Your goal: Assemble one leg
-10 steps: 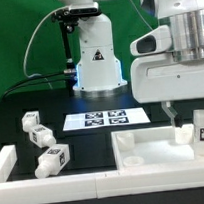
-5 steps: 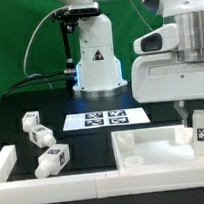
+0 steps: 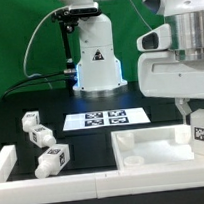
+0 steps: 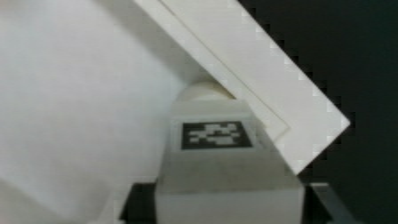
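So at this point the gripper (image 3: 199,110) had the leg (image 3: 202,131) clamped between its fingers, and the wrist view backed that up: a dark finger sat on each side of the white peg (image 4: 217,150), with the square tag facing the camera.

The leg stood straight below the hand, upright, with its long axis running vertical and its lower end pointing down at the big white tray-like panel (image 3: 154,148) underneath. The tag faced out toward the exterior camera.

Progress-wise, the pickup looked done and the carry done, since the leg was already seated in the panel's corner on the exterior view's right. The tip was down in the panel; the wrist view showed its far end up against the panel's raised edge (image 4: 267,70).

Screwing it in looked like what was left.

Well off to the side of the gripper, three other legs (image 3: 40,141) sat loose on the black table, to the left of the marker board (image 3: 103,118).
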You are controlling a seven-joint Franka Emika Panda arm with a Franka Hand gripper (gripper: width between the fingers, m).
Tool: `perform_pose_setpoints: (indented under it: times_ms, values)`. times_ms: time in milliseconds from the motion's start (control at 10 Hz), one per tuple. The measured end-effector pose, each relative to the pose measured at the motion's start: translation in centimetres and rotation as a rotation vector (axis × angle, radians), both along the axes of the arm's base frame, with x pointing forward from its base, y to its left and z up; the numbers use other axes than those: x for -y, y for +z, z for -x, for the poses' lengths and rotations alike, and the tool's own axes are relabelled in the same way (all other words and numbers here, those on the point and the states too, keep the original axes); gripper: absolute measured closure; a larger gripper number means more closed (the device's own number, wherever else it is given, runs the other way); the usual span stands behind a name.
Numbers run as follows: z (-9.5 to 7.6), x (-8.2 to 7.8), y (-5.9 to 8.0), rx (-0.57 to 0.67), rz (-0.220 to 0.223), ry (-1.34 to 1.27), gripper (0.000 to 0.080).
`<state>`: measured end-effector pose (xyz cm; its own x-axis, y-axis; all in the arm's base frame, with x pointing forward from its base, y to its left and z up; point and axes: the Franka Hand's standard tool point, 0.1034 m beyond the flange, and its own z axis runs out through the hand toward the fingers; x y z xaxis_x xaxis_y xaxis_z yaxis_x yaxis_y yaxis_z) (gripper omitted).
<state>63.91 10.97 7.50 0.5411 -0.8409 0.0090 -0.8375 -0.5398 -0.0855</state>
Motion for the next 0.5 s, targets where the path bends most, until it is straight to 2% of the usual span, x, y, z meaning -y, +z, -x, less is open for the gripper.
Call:
perform_pose_setpoints:
  times_ms: [300,400,500]
  values:
    - [0.33,-0.26,-0.09,0.043,-0.059,-0.566,0.0515]
    - [0.37,-0.23,-0.11,0.045,-0.078,-0.656,0.0515]
    - [0.37,-0.18,-0.09,0.047,-0.073,-0.629,0.0514]
